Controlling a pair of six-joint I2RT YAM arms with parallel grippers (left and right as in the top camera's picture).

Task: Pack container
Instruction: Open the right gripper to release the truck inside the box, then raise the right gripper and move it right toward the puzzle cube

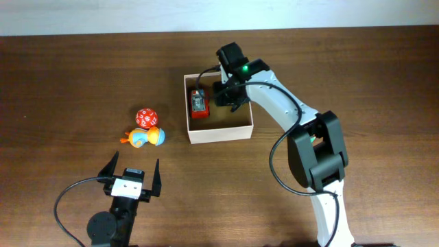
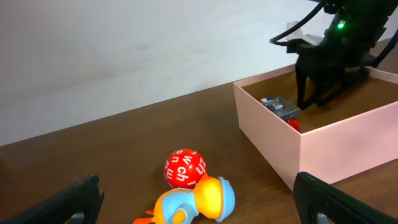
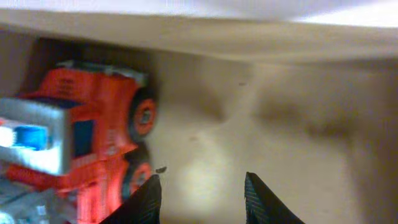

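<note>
Right gripper [image 3: 202, 200]: jaws partly apart and holding nothing, inside the container [image 1: 221, 133], over its tan floor just beside the truck [image 1: 199, 103]. Left gripper [image 1: 135, 166]: jaws spread wide, empty, near the front table edge. Table [image 1: 68, 82]: dark wood. Container: square, white-walled, near table centre, well apart from the left gripper. Truck: red and grey, against the container's left wall. Duck [image 1: 144, 138]: orange and blue, on the table left of the container. Ball [image 1: 145, 116]: red with white marks, just behind the duck.

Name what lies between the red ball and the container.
Nothing: only bare brown table separates the red ball from the container, clearest in the overhead view.
</note>
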